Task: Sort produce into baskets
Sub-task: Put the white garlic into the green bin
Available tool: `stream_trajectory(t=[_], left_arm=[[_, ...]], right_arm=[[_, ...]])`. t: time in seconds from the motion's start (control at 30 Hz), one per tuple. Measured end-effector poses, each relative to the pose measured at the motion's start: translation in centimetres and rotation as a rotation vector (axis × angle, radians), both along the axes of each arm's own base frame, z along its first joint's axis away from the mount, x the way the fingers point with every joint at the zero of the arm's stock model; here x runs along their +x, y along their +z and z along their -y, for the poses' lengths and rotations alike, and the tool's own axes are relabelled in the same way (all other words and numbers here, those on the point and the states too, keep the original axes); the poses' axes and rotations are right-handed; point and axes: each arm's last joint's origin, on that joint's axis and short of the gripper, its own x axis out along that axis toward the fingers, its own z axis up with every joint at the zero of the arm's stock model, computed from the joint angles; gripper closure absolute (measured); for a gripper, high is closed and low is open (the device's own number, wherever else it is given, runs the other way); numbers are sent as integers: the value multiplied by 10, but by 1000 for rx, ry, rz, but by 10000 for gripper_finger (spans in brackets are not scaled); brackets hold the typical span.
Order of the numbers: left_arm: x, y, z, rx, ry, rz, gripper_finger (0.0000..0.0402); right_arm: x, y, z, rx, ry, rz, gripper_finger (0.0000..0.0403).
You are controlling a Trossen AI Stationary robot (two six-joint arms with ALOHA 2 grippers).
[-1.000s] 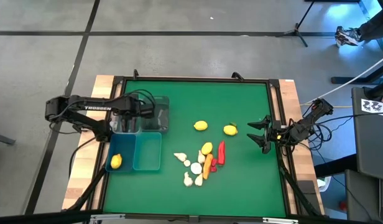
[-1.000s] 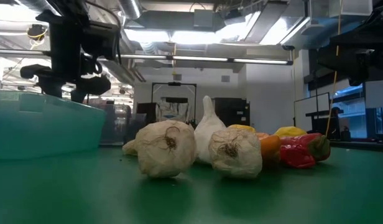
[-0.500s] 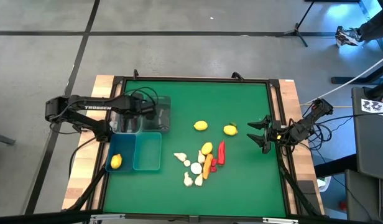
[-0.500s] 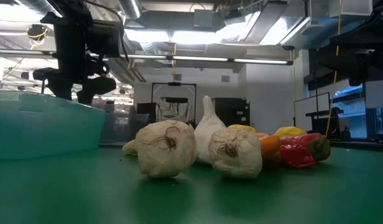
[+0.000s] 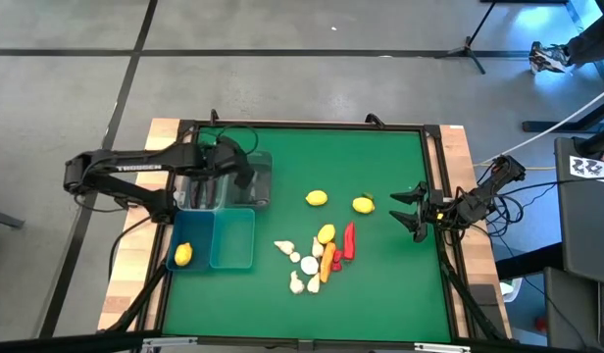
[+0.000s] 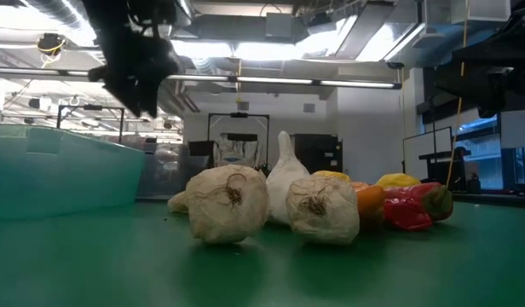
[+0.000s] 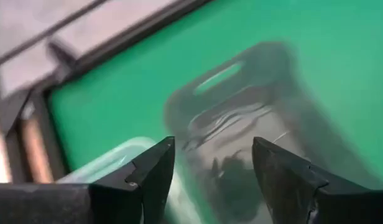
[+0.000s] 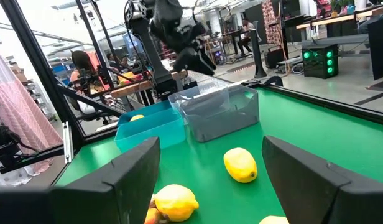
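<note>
Fingers of the left gripper (image 5: 245, 176) stand apart with nothing between them, hanging above the clear grey baskets (image 5: 231, 179) at the table's (image 5: 380, 294) left side; in the left wrist view the two dark fingers (image 7: 151, 171) frame a clear grey bin below, with a dark shape lying inside it that cannot be made out. Just beside these bins, toward the near edge, sit the two blue-teal baskets (image 5: 232, 240), and one lemon (image 5: 183, 254) lies in the outer one. The right gripper (image 5: 412, 211) waits near the table's right edge, its fingers (image 8: 132, 171) spread wide and holding nothing. Two more lemons (image 5: 317, 198) lie apart on the green mat in front of it. Near the middle of the table the rest of the produce is bunched together: garlic bulbs (image 6: 228, 205), a red pepper (image 5: 349, 240), an orange carrot (image 5: 327, 261) and another yellow lemon (image 5: 326, 233), touching or just beside one another.
</note>
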Motion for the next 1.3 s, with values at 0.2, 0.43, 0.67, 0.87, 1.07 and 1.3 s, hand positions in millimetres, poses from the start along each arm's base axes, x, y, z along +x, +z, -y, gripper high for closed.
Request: stream_trajectory(t=[0.2, 0.43, 0.67, 0.87, 1.07, 1.3], left_arm=[[27, 20, 31, 75, -429, 184, 192], [57, 25, 79, 141, -842, 306, 192], [79, -2, 110, 132, -975, 234, 192], [95, -36, 126, 120, -1073, 110, 192], [105, -63, 138, 61, -1166, 39, 192], [112, -81, 145, 2, -1257, 23, 192]], right_arm=[[0, 0, 0, 2, 0, 3, 123], [0, 0, 0, 5, -6, 5, 123], [0, 1, 0, 5, -7, 6, 123], [0, 1, 0, 6, -7, 6, 123], [0, 1, 0, 16, -6, 8, 123], [0, 1, 0, 26, -6, 10, 123]])
